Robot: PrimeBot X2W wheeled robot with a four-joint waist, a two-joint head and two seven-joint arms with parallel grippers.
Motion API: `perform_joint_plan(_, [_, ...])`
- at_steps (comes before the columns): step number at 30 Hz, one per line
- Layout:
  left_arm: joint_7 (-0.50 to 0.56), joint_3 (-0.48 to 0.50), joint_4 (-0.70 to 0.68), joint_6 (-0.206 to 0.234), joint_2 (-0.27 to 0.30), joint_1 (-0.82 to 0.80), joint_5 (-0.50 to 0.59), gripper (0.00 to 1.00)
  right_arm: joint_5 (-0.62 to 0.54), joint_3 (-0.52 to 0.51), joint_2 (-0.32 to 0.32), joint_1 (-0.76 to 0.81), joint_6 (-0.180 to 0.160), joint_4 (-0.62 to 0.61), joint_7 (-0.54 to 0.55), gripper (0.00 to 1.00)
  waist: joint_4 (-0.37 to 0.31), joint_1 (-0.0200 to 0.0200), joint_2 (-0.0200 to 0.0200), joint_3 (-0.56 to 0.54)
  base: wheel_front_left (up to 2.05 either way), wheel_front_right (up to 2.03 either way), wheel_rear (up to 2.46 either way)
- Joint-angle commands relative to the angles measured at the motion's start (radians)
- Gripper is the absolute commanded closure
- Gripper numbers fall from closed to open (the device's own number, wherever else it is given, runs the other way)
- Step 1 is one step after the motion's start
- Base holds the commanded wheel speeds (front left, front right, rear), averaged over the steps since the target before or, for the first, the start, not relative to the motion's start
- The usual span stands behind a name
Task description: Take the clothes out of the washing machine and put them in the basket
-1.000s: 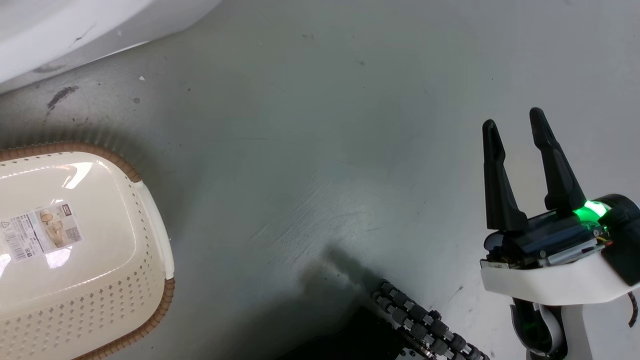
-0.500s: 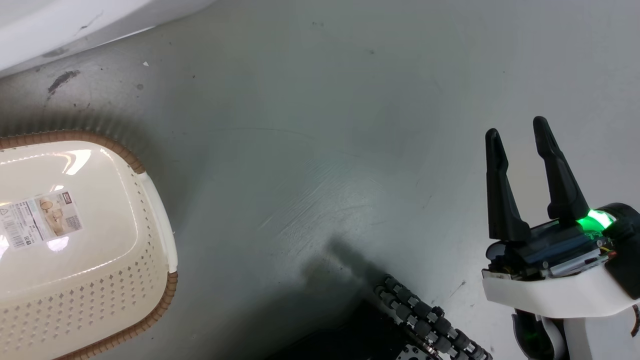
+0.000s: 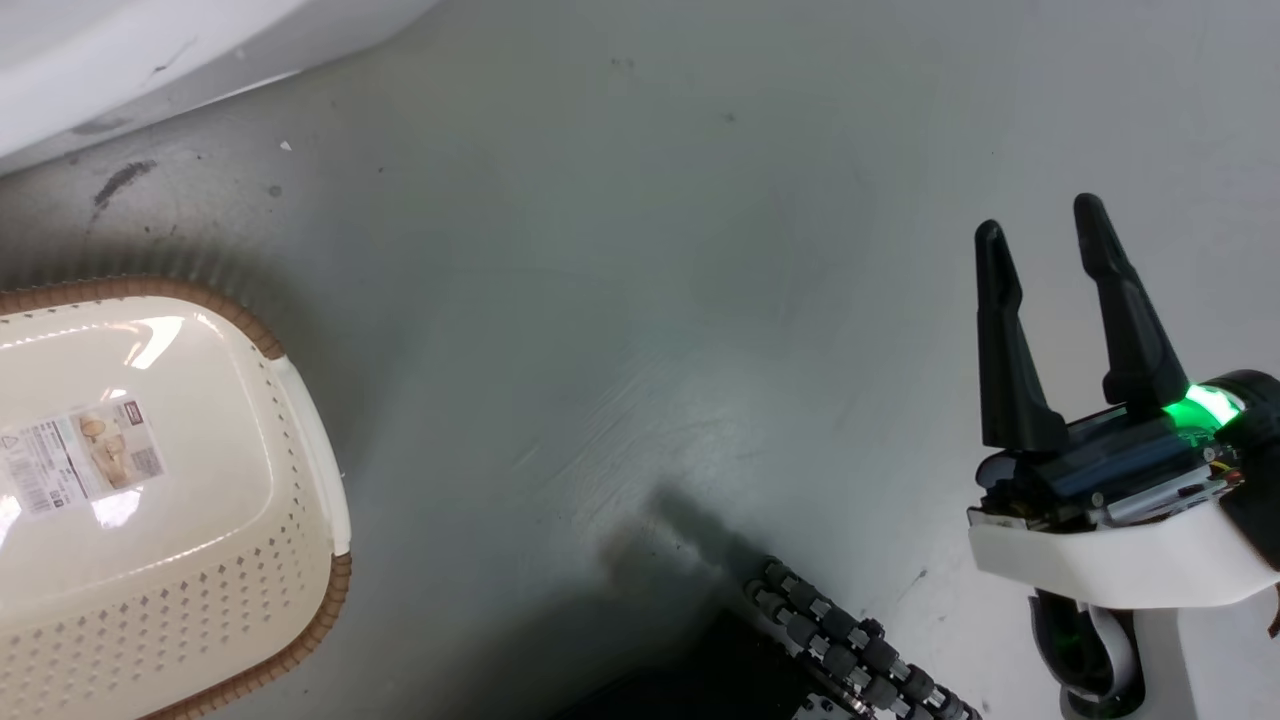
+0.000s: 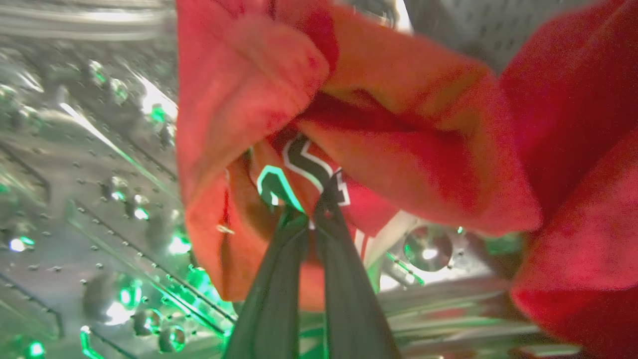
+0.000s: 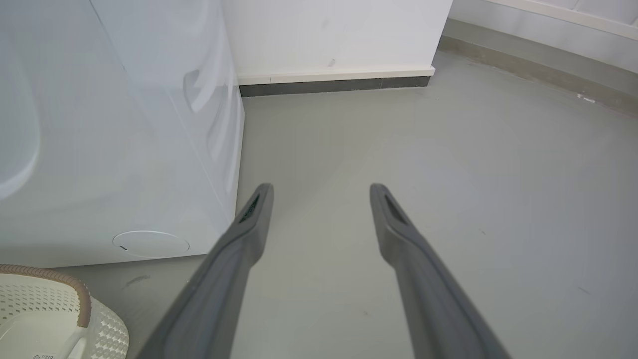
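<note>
Inside the washing machine's steel drum (image 4: 75, 174), my left gripper (image 4: 311, 214) is shut on a fold of the red clothes (image 4: 239, 99), right by black-and-white lettering (image 4: 299, 167). More red fabric (image 4: 573, 124) hangs at the right of that view. The cream basket (image 3: 310, 440) with a brown rim stands on the floor at the left of the head view, with nothing in it but a label sticker; its corner (image 5: 75, 291) shows in the right wrist view. My right gripper (image 3: 1040, 220) hovers open above the floor, its fingers (image 5: 321, 192) holding nothing.
The washing machine's white body (image 5: 124, 149) stands left of my right gripper, and its bottom edge (image 3: 120, 70) shows at the head view's top left. Grey floor (image 3: 650, 300) spreads between basket and right gripper. A wheel of my base (image 3: 850, 650) sits near the bottom. A wall with skirting (image 5: 334, 80) lies beyond.
The head picture wobbles slightly up and down. My right gripper stands a little higher in view than before, still open. The basket stays in place.
</note>
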Motion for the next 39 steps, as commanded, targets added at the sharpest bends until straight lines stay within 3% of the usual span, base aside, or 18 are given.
perform_joint_plan(1, [-0.02, 0.001, 0.005, 0.001, -0.002, -0.005, 0.0, 1.0, -0.01, -0.007, 0.002, -0.016, -0.001, 0.003, -0.002, 0.0, -0.001, 0.0, 0.0, -0.015, 0.0, 0.0, 0.0])
perform_joint_plan(3, [-0.077, 0.012, 0.016, 0.016, -0.024, 0.007, -0.015, 1.0, -0.027, -0.021, 0.002, -0.024, -0.001, 0.005, -0.002, 0.0, 0.011, 0.0, 0.0, -0.039, 0.0, 0.0, 0.0])
perform_joint_plan(9, [-0.215, 0.01, 0.075, 0.007, -0.089, 0.078, -0.064, 1.0, -0.074, -0.083, 0.001, -0.01, -0.001, 0.004, -0.002, 0.0, 0.072, 0.0, 0.0, -0.133, 0.0, 0.0, 0.0])
perform_joint_plan(24, [-0.614, 0.047, 0.225, 0.002, -0.316, 0.467, -0.237, 1.0, -0.189, -0.182, 0.001, 0.032, -0.001, 0.035, -0.002, 0.0, 0.231, 0.0, 0.0, -0.436, 0.0, 0.0, 0.0])
perform_joint_plan(31, [-0.84, 0.047, 0.191, 0.029, -0.425, 0.666, -0.269, 1.0, -0.231, -0.224, 0.001, 0.078, -0.001, 0.056, -0.002, 0.0, 0.313, 0.0, 0.0, -0.587, 0.0, 0.0, 0.0])
perform_joint_plan(35, [-0.958, 0.064, 0.12, 0.024, -0.488, 0.784, -0.301, 1.0, -0.248, -0.232, 0.001, 0.106, -0.001, 0.067, -0.002, 0.0, 0.37, 0.0, 0.0, -0.678, 0.0, 0.0, 0.0])
perform_joint_plan(39, [-0.986, 0.083, 0.025, 0.037, -0.508, 0.879, -0.313, 1.0, -0.26, -0.218, 0.001, 0.128, -0.001, 0.078, -0.002, 0.0, 0.398, 0.0, 0.0, -0.742, 0.0, 0.0, 0.0])
